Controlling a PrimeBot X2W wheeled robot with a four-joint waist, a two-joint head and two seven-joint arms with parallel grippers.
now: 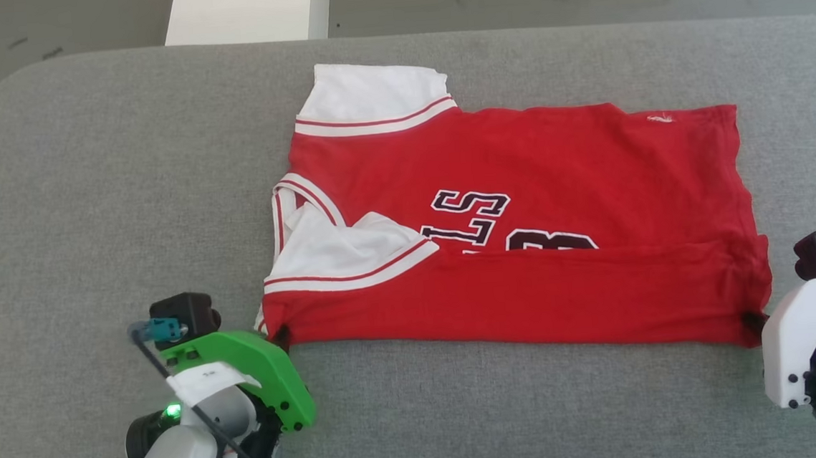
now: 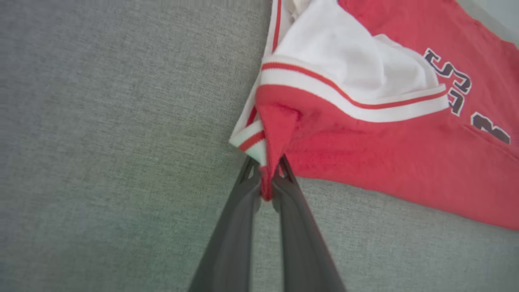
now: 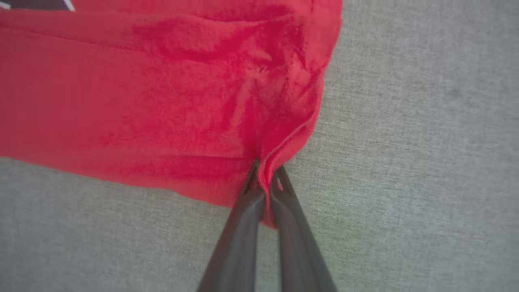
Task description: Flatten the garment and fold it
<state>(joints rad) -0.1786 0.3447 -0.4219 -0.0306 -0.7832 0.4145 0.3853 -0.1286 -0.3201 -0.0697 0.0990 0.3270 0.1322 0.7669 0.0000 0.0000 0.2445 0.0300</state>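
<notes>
On the grey fabric surface the red jersey T-shirt lies sideways, sleeves to the left, its near edge folded over the lower lettering. The left gripper is clamped on the shirt's near left corner, the right gripper on its near right corner.

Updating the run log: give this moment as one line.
left gripper: shut on garment, sleeve-end near corner | right gripper: shut on hem-end near corner | garment: near edge folded over lettering, on grey surface
</notes>
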